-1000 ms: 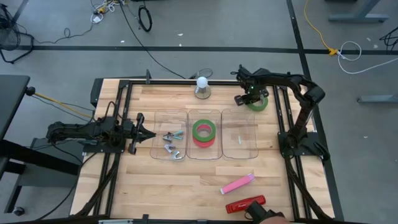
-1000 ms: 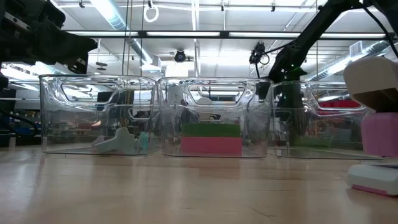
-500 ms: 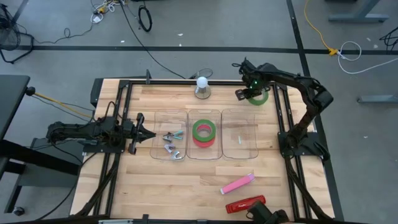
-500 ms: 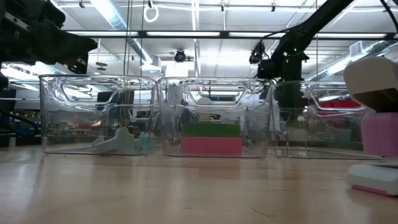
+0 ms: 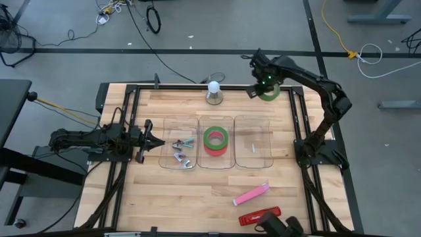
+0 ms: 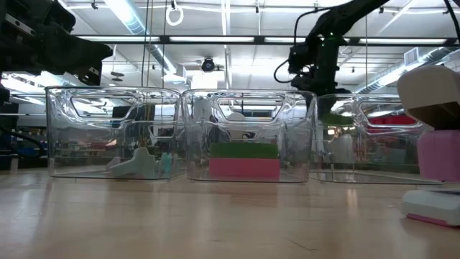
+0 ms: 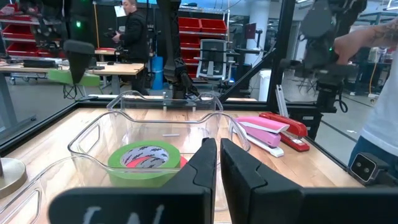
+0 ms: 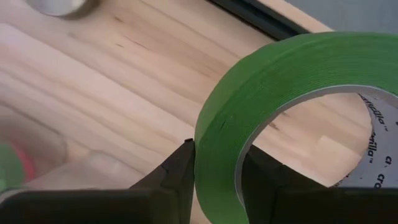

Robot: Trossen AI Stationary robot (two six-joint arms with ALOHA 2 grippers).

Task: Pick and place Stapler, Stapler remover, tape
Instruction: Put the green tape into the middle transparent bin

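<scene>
Tape, a wide green ring-shaped roll, now hangs lifted off the wooden surface near its far right corner, clenched in the right gripper's jaws, ready for carrying to a clear plastic bin, while the left gripper waits shut at the left edge.

1. The right gripper, clamped on a green tape roll, has risen from the table surface and shifted toward the far edge.
2. In the low view, the right gripper now sits above the bin rims.
</scene>
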